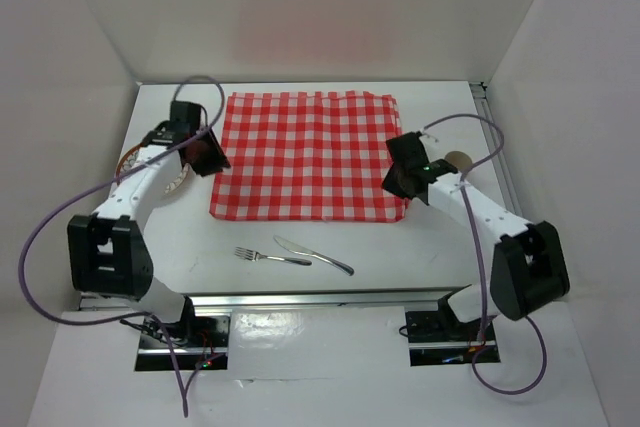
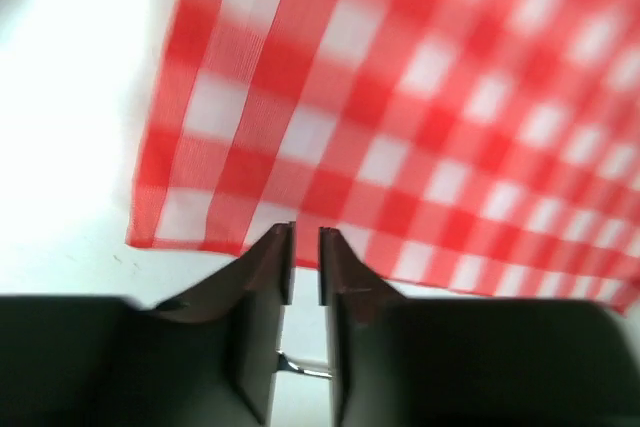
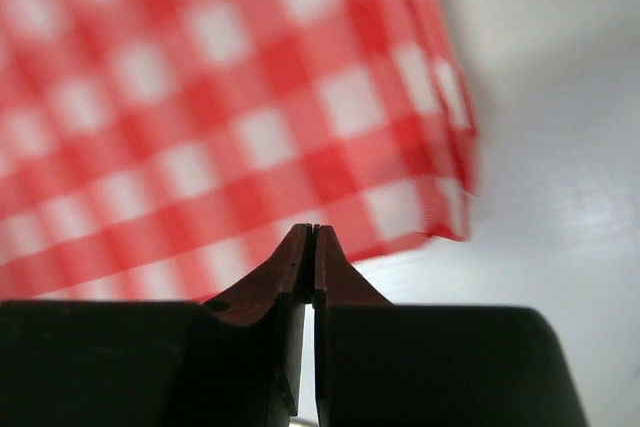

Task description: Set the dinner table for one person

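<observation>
The white dinner table [image 1: 420, 247] carries a red-and-white checked cloth [image 1: 308, 155] spread flat across its middle. My left gripper [image 1: 212, 159] hovers at the cloth's near-left corner. In the left wrist view this gripper [image 2: 306, 232] is open by a narrow gap with nothing in it, and the cloth [image 2: 420, 97] lies just beyond its tips. My right gripper [image 1: 398, 179] is at the cloth's near-right corner. In the right wrist view that gripper [image 3: 313, 230] is shut, and the cloth's edge [image 3: 200, 97] runs behind its tips. No cloth shows between them.
A fork [image 1: 260, 255] and a knife [image 1: 315, 257] lie side by side on the table in front of the cloth. A plate [image 1: 178, 185] sits at the left, mostly under the left arm. A small round tan thing [image 1: 458, 159] sits right of the cloth. White walls enclose the table.
</observation>
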{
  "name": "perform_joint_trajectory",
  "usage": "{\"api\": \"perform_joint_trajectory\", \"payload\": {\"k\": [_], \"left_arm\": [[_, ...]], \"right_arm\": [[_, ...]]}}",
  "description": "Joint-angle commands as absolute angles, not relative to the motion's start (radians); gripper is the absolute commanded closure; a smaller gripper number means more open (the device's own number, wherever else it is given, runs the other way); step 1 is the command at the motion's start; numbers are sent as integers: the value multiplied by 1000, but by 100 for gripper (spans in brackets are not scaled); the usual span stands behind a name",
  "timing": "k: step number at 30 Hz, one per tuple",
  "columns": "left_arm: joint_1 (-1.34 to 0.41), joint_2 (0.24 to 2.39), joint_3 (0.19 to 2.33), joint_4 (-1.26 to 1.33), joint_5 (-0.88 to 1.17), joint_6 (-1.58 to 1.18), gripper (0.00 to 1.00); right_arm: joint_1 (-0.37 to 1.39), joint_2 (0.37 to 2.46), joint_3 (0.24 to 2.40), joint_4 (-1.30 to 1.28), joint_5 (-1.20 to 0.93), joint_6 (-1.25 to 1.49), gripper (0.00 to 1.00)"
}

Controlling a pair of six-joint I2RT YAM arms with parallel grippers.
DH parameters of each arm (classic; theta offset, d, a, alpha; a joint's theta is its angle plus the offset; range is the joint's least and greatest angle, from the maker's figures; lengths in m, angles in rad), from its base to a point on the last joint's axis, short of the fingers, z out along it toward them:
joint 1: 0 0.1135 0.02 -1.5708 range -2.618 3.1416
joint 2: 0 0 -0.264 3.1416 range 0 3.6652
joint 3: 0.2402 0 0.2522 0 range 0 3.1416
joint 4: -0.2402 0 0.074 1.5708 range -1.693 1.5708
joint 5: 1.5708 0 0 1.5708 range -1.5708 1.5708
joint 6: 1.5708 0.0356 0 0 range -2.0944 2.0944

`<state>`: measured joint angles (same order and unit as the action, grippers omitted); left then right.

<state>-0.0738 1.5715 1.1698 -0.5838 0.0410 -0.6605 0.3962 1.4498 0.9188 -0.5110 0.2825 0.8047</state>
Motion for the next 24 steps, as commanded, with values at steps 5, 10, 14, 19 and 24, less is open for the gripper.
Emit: {"api": "perform_joint_trajectory", "payload": {"k": [5,10,14,19,24], "left_arm": [[109,1415,1276,-669,-40,-656,12],[293,1393,1141,-580,84,-690,9],[403,1417,1072,-531,153,-730,8],[528,1436,945,-414,198,-805,3],[548,1448,876,-333,184,-902,6]], "right_arm": [[434,1275,1081,-522,173,733,86],[443,1266,1062,-522,114,698,68],[443,1275,1040,-512,95,674,46],[443,1296,1020,-502,78,664,30],[443,1316,1002,-473,44,673,30]]}}
